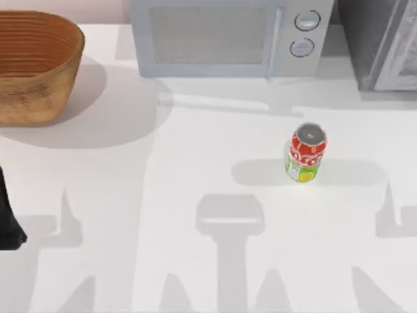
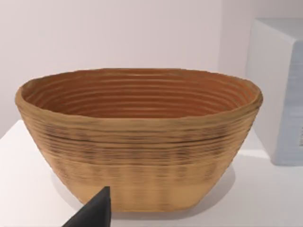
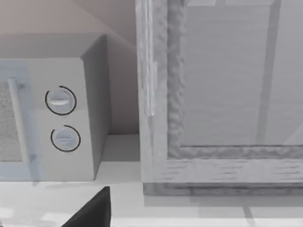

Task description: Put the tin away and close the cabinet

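The left end effector (image 2: 94, 213) shows as a dark fingertip pointing at the basket (image 2: 137, 142), close in front of it; whether its fingers are apart or together cannot be told. The right end effector (image 3: 94, 210) shows as a dark fingertip facing the cabinet (image 3: 222, 94), and its fingers likewise cannot be judged. Part of the left arm (image 1: 8, 215) sits at the tabletop's (image 1: 163, 195) left edge, well apart from the tin (image 1: 305, 154). The tin stands upright on the tabletop, untouched, in front of the microwave (image 1: 228, 36) and near its two knobs. The cabinet stands just right of the microwave, behind the tin. The basket rests left of the microwave.
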